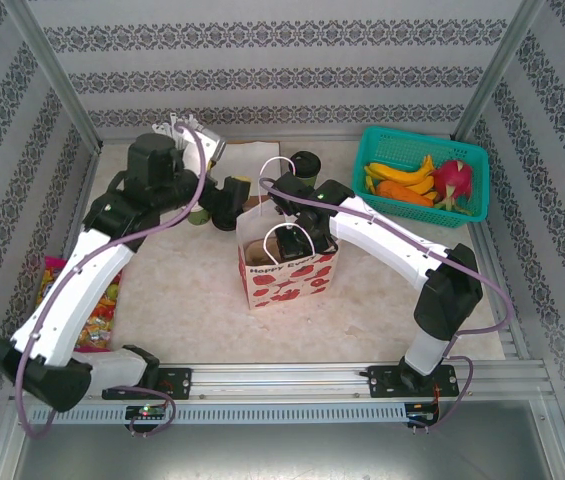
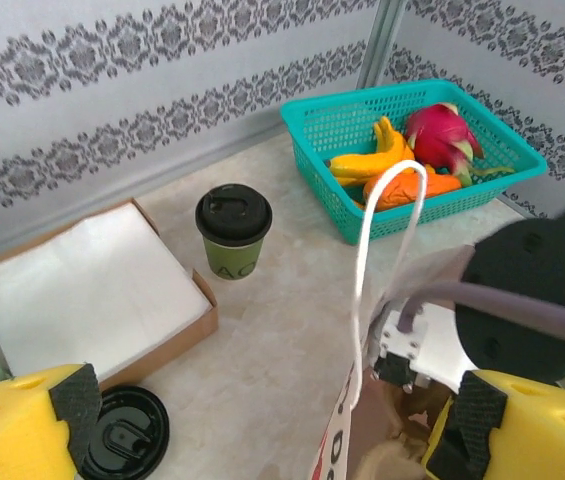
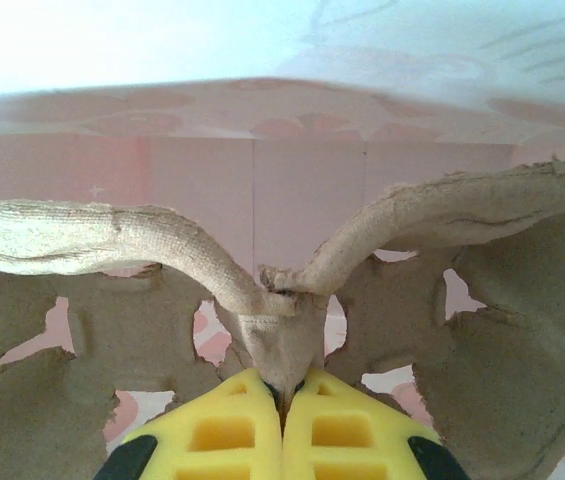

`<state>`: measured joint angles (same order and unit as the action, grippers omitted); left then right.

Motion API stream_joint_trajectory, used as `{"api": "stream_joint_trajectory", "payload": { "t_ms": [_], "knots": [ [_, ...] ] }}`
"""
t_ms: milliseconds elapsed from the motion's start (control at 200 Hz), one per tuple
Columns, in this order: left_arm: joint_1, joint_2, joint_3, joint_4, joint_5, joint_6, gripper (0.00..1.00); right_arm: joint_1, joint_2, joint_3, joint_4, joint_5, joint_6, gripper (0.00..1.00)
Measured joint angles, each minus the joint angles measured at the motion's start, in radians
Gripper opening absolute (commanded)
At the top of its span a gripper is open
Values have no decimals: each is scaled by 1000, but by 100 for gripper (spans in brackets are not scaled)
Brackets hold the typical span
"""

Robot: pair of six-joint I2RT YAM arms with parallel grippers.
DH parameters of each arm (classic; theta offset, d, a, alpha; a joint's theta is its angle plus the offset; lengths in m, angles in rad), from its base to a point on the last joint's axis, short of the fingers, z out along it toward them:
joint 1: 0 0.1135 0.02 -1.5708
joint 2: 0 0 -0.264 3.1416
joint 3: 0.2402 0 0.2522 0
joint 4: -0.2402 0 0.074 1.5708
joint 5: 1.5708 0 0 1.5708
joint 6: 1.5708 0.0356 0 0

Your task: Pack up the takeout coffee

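The pale stone-patterned counter [image 1: 192, 300] carries a white paper bag [image 1: 292, 280] with red print near its middle, its mouth open upward. At the rear right stands a teal basket [image 1: 422, 138] holding bananas [image 2: 382, 150] and a pink dragon fruit [image 2: 440, 135]. The orange pieces below them are hard to name. A shallow brown box [image 2: 202, 318] of white napkins lies at the rear left, one corner cut off by the left wrist view's edge. Bright candy packets [image 1: 87, 305] lie at the counter's left side, partly under the left arm.

Inside the bag sits a grey-brown cardboard cup carrier [image 3: 482, 300]. The right tool [image 3: 284, 395] is closed narrow on the carrier's central handle, where its two arched halves meet. The carrier's cup holes are largely out of frame.

The left tool [image 2: 267, 415] stands wide, holding nothing, above the bag's rear edge, with one white cord handle [image 2: 361, 260] looping up between its fingers.

The takeout coffee [image 2: 232, 235] stands upright on the counter, long axis vertical, lid up. It is at the rear, between the napkin box and the basket, behind the bag and touching none of them. It is a small, dark olive-green paper cup that narrows toward its base, capped by a round black lid with a raised rim. Dark print on its side shows the letters AC.

A second round black lid [image 2: 122, 432] shows just beside the left tool's left finger. What is under it is hidden.
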<state>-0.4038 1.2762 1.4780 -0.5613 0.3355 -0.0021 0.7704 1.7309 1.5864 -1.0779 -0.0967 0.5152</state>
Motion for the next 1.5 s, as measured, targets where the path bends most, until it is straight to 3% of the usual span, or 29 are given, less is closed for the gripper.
{"api": "stream_joint_trajectory", "payload": {
  "t_ms": [100, 365, 455, 584, 849, 1104, 1499],
  "knots": [
    [0, 61, 32, 1, 26, -14, 91, 0, 0, -1, 11, 0, -6, 0],
    [0, 209, 144, 0, 103, -41, 73, 0, 0, -8, 29, 0, -10, 0],
    [0, 268, 187, -5, 128, -48, 60, 0, 0, -10, 36, 0, -15, 0],
    [0, 334, 225, -18, 156, -57, 30, 0, 0, -17, 47, 0, -18, 0],
    [0, 353, 243, -29, 161, -100, 2, 0, 44, -26, 47, 7, -18, 0],
    [0, 351, 243, -29, 146, -149, 0, 1, 118, -31, 49, 9, -17, 0],
    [0, 351, 247, -46, 19, -218, 0, 13, 125, -148, 138, 50, -6, 0]
  ]
}}
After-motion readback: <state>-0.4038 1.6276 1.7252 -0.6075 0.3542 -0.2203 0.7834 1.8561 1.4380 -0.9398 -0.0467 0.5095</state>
